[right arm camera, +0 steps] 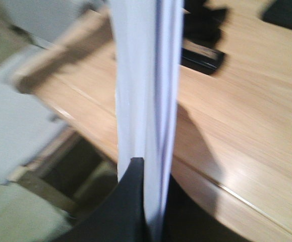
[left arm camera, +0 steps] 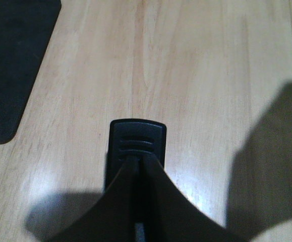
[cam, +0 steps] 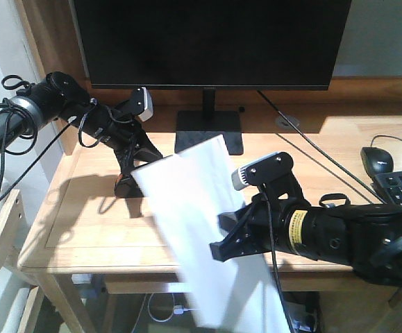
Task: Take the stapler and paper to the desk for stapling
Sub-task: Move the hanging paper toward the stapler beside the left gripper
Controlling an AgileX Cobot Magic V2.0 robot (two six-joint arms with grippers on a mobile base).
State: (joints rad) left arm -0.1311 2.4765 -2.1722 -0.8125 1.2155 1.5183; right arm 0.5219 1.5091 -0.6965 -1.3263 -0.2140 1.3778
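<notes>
Paper (cam: 194,208) is clamped by right gripper (cam: 227,234) at desk (cam: 89,222) 6 o'clock edge; stapler (left arm camera: 137,132) apparently pinched by left gripper (left arm camera: 138,162), 10 o'clock.

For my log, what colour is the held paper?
Plain white; the thin rectangular paper stack shows best in the exterior front view.

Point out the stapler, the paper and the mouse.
stapler (left arm camera: 137,137): left wrist view, its ridged black end.
paper (cam: 190,201): front view, middle of the white sheet.
mouse (cam: 376,159): front view, its black top.
</notes>
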